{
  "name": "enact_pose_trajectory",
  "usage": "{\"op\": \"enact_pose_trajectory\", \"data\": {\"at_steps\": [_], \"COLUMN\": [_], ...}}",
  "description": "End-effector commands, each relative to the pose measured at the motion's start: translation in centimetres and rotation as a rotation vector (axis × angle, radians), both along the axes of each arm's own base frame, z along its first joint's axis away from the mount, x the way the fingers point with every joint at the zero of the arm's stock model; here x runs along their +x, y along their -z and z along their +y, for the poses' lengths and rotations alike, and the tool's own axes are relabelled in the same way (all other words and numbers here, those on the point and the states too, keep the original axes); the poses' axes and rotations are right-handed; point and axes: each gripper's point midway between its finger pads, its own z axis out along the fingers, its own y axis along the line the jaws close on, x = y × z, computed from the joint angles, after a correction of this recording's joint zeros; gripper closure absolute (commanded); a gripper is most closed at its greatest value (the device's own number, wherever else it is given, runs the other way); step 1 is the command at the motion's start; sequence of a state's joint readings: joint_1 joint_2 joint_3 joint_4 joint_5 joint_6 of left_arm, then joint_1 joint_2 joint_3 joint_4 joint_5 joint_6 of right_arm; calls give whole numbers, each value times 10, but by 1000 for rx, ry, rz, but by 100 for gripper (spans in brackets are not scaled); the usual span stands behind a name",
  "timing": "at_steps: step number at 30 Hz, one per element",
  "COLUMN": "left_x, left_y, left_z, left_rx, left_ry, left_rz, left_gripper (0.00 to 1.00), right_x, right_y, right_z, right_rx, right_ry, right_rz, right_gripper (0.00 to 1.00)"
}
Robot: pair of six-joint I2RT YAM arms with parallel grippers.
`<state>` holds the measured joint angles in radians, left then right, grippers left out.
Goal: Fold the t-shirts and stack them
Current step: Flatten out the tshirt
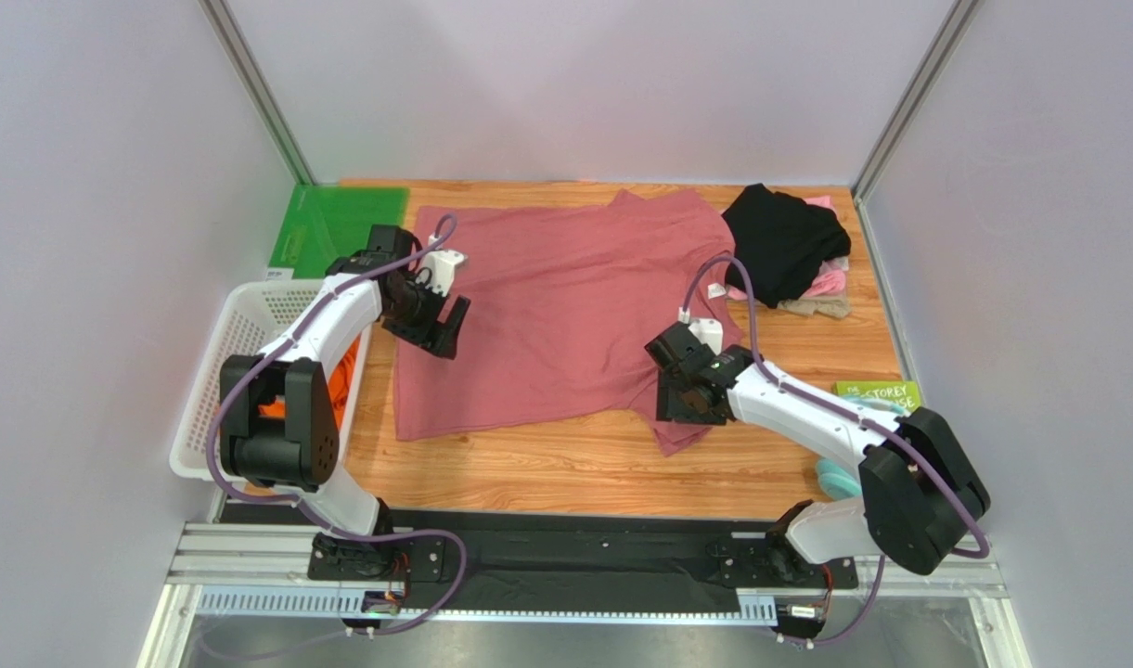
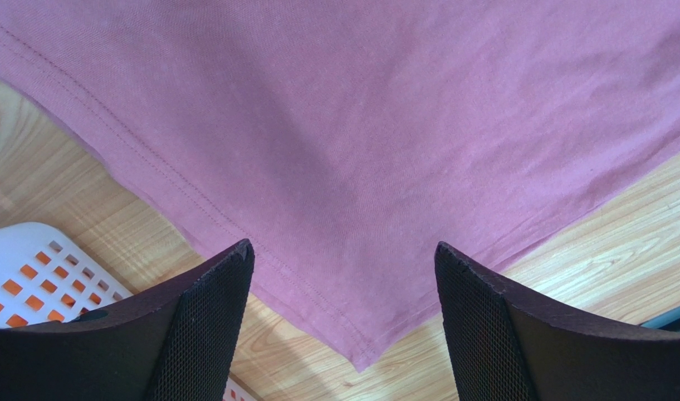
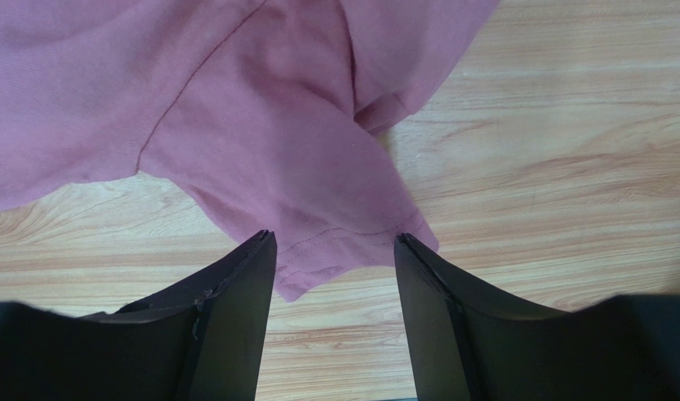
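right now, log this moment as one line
stage: dusty-rose t-shirt spread out, unfolded | left gripper: open over hem corner | right gripper: open, sleeve hem between jaws

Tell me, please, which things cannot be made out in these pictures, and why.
1. Top view: the black t-shirt covers the pile; the number of shirts under it is hidden.
2. Top view: the left arm hides most of the orange cloth in the basket.
3. Right wrist view: whether the right end effector pinches the dusty-rose t-shirt's sleeve is unclear: cloth fills the gap.
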<state>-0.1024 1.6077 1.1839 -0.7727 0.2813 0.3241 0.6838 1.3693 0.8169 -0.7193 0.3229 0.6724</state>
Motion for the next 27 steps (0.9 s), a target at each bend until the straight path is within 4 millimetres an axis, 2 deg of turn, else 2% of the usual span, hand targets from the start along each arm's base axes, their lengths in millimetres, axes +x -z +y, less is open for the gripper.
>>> {"op": "enact_pose_trajectory", "data": {"at_steps": [1, 4, 8, 15, 22, 25, 27], "left_x": [3, -3, -10, -19, -22, -24, -24], "left_y": [-4, -1, -2, 5, -2, 0, 1], "left_z": [1, 2, 0, -2, -5, -3, -4], "left_rx": [11, 16, -5, -16, -35, -27, -28], "left_ry": [20, 8, -2, -13, -12, -12, -14], "left_rz": [-31, -6, 5, 51, 40, 49, 53], "left_gripper": [15, 16, 16, 18, 18, 19, 19], "right_x": [14, 16, 13, 3, 1, 2, 2], "right_y": [-14, -16, -13, 5, 12, 12, 12], "right_z": [-11, -26, -32, -22, -17, -16, -15], "right_rx": [-6, -20, -15, 41, 56, 64, 68], "right_ry": [37, 76, 88, 79, 63, 60, 55], "right_rz": [-60, -57, -48, 5, 26, 19, 19], "right_gripper": [39, 39, 39, 44, 49, 55, 65]}}
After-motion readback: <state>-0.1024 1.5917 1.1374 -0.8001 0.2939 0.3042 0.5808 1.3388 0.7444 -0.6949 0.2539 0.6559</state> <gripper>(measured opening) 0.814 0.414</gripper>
